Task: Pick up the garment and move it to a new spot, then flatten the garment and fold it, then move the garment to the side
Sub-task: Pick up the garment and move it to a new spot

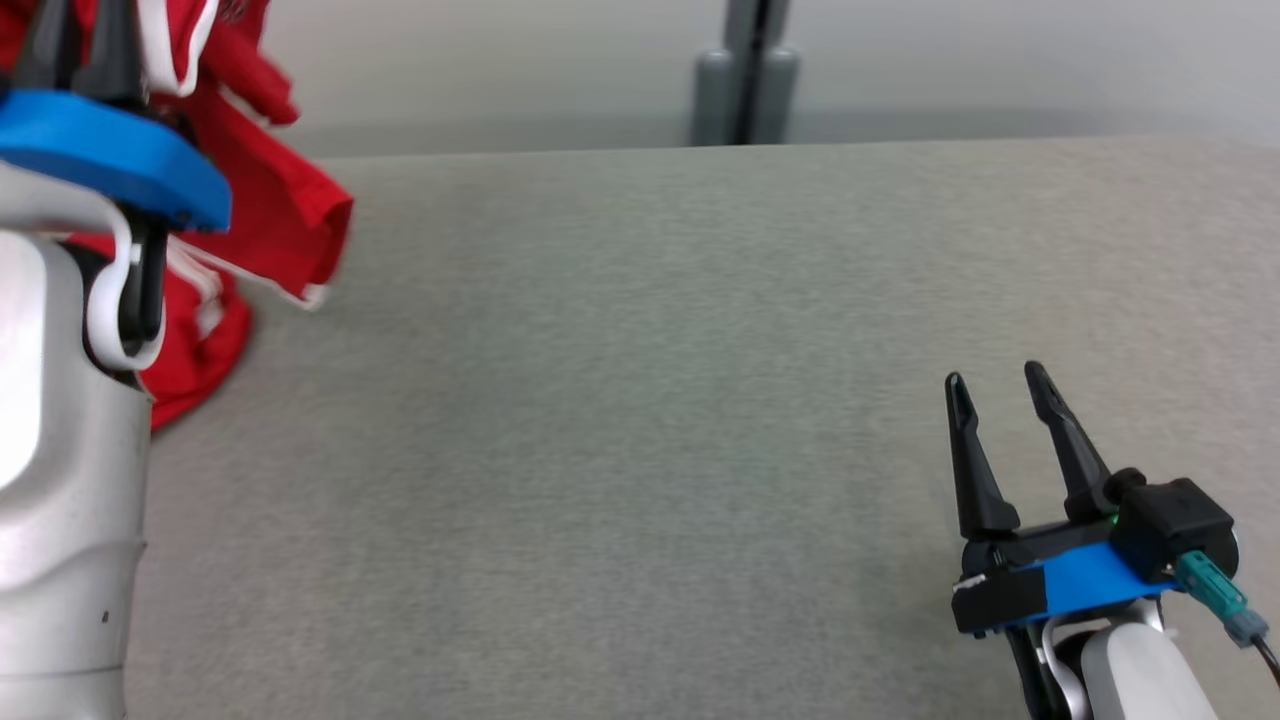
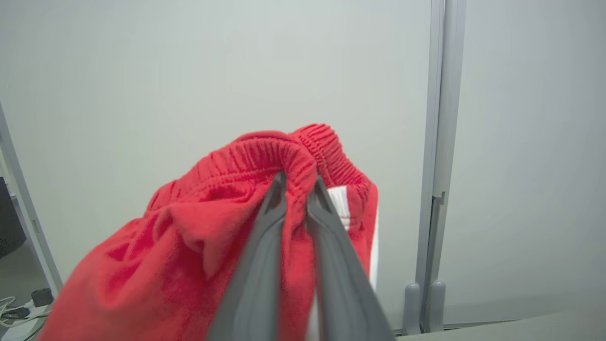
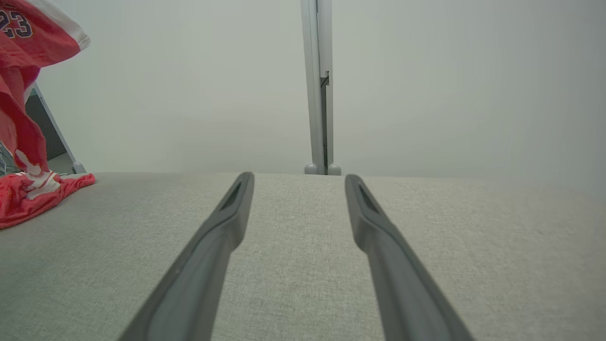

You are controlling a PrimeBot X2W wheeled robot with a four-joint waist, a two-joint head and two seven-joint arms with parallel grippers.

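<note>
Left arm: your left gripper has its jaws drawn almost together, clamped on the garment. In the left wrist view a bunched fold of the ribbed elastic waistband sits pinched between the two dark fingers, right at their tips. The rest of the red cloth drapes down and to the left of them. A strip of white trim shows just right of the jaws.

Garment position: in the head view it hangs at the far left, behind the pale left forearm and its blue wrist plate. It is raised for most of its length. Its lowest part rests on the grey tabletop near the left edge. In the right wrist view, a crumpled red-and-white portion lies on the tabletop at the left. The upper part hangs above that, with the number 23 printed on it.

Right arm: your right gripper sits low at the lower right, over bare tabletop and well apart from the garment. Its jaws stand wide apart with nothing between them; the right wrist view shows only cloth-textured surface in the gap.

Background: a grey upright post stands behind the far edge of the tabletop, against a pale wall.
</note>
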